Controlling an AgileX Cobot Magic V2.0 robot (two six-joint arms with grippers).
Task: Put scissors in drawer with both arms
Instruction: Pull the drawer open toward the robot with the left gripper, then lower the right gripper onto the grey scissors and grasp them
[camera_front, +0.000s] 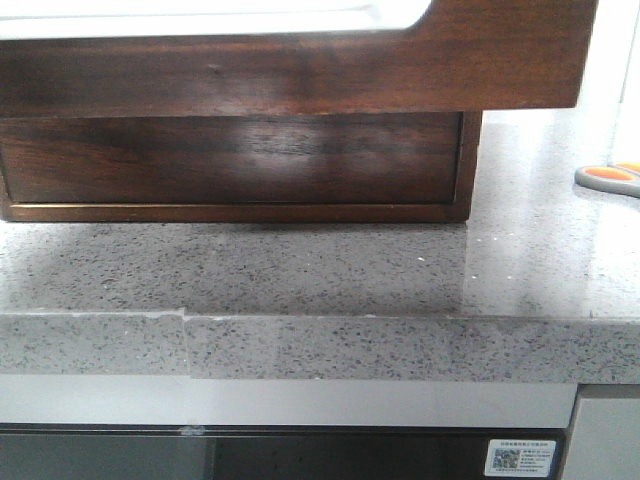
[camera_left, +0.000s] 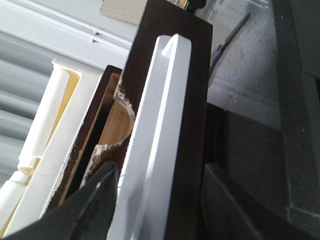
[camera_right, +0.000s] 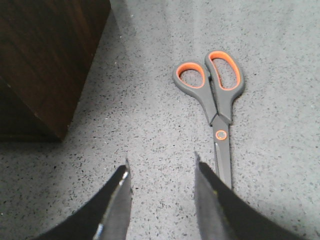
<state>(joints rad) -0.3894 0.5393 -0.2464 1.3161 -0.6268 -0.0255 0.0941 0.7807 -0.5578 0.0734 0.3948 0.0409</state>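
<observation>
The drawer (camera_front: 300, 75), a wide dark glossy wooden front with a white cutout, stands pulled out toward me over the wooden chest (camera_front: 240, 160). In the left wrist view my left gripper (camera_left: 160, 200) straddles the drawer front (camera_left: 192, 125), one finger on each face, not shut on it. The scissors (camera_right: 217, 95), grey with orange-lined loops, lie flat and closed on the grey counter, also at the right edge of the front view (camera_front: 612, 177). My right gripper (camera_right: 161, 172) is open and empty just above the counter. The scissors' blade lies beside one of its fingers.
A second dark drawer front with a half-round notch (camera_left: 117, 125) sits behind the first one. The chest's corner (camera_right: 45, 60) is close beside the right gripper. The speckled counter's front edge (camera_front: 320, 345) runs below the chest. Cream slatted parts (camera_left: 50, 125) lie beyond the chest.
</observation>
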